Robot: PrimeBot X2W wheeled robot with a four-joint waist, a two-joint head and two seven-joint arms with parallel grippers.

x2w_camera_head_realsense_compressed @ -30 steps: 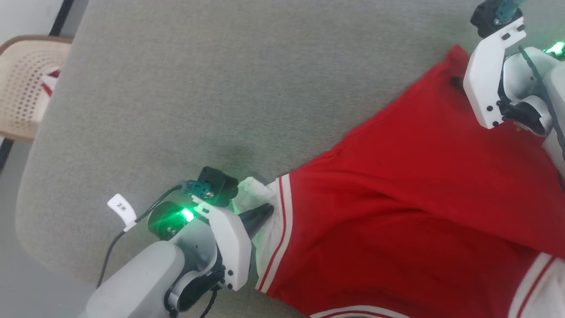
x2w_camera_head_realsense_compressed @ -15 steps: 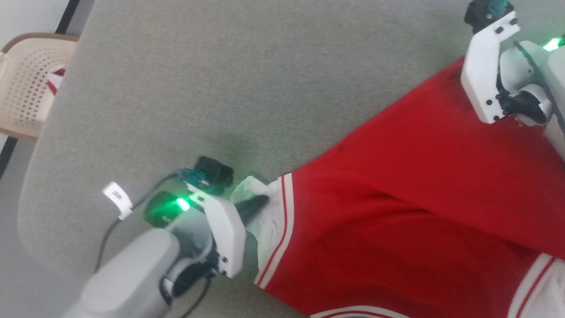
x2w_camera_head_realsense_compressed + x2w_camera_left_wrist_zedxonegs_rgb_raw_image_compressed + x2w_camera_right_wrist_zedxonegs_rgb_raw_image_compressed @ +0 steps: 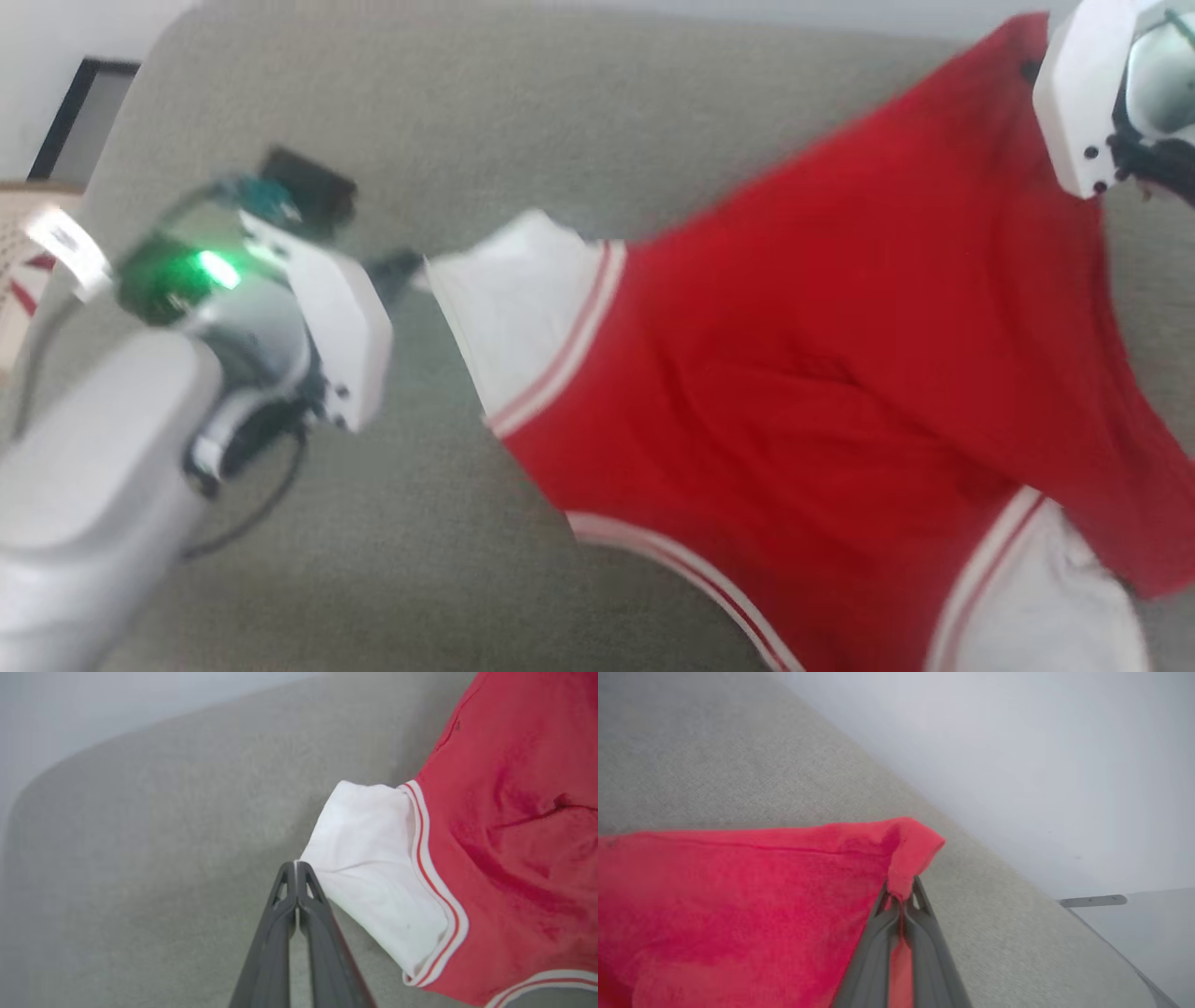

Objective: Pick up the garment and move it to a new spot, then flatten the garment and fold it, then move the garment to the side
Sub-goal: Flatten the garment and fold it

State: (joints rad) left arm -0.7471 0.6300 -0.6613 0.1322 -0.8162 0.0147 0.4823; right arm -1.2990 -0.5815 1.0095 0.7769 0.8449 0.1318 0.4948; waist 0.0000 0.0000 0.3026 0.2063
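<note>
Pinching the white sleeve edge of the garment (image 3: 822, 373) in my clenched left gripper (image 3: 295, 864), I grasp one red corner of it in my right gripper (image 3: 902, 893), jaws clamped on the cloth. The garment spans between both grippers over the grey padded surface (image 3: 523, 112), its striped trim showing.

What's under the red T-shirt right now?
Grey fabric surface shows along the visible edges of the red T-shirt and beside its white sleeve. The part beneath the red body is covered, so I cannot tell whether anything lies there.
</note>
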